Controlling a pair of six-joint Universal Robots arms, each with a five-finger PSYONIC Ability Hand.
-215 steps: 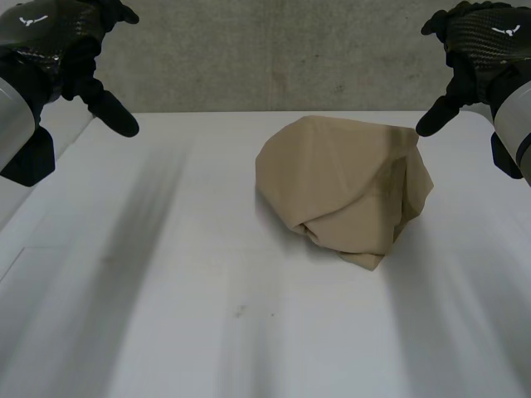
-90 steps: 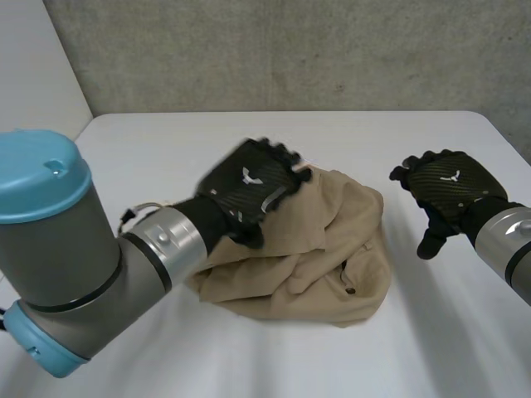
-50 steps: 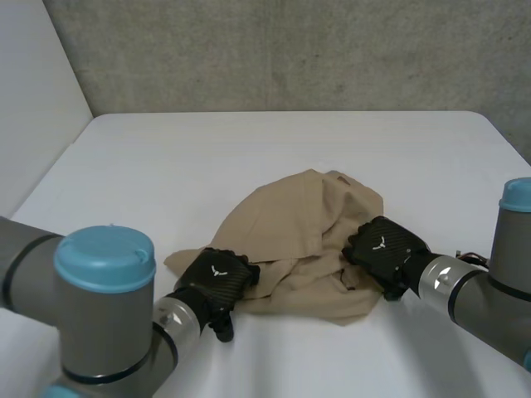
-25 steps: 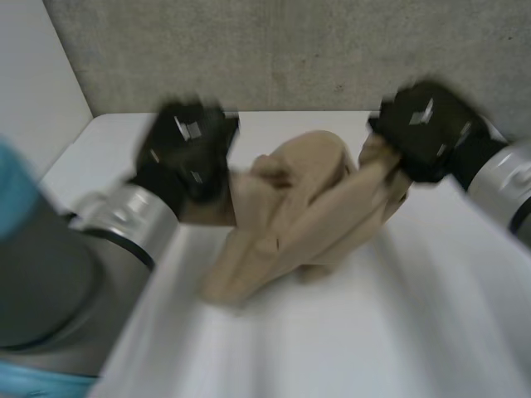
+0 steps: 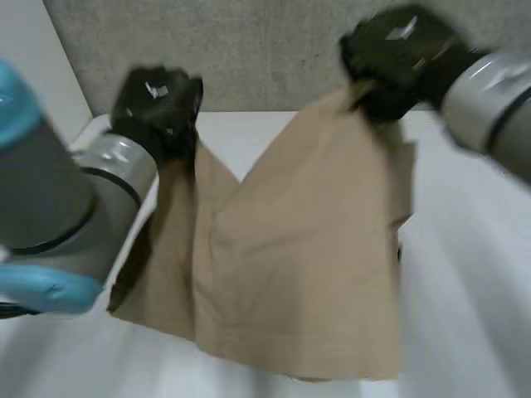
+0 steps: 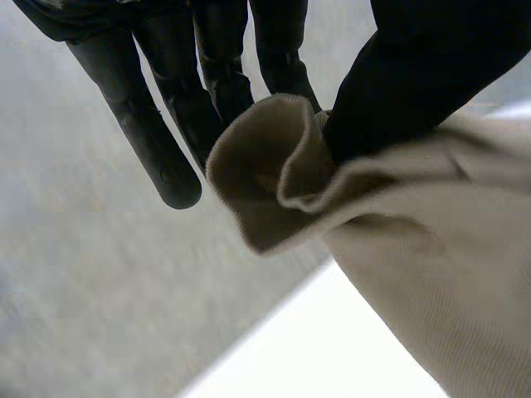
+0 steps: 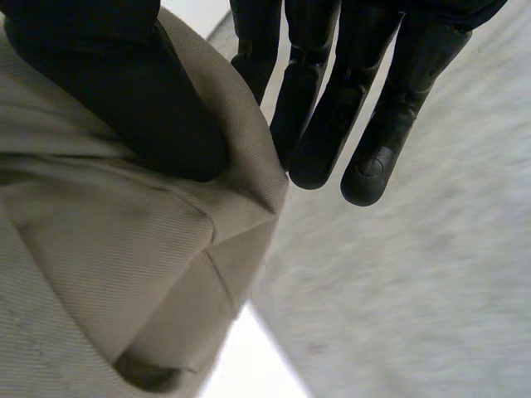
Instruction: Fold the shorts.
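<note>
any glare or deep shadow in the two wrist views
Left wrist view: no glare on the shorts, faint sheen on fingers of the left hand. Right wrist view: soft highlight on a fingertip of the right hand, one dark fold in the shorts.

The left arm (image 5: 58,182) is held up, its left hand (image 5: 158,104) pinching the shorts (image 5: 299,249) between thumb and straight fingers. The right arm (image 5: 489,91) is higher, at the far right, its right hand (image 5: 398,50) pinching likewise.
</note>
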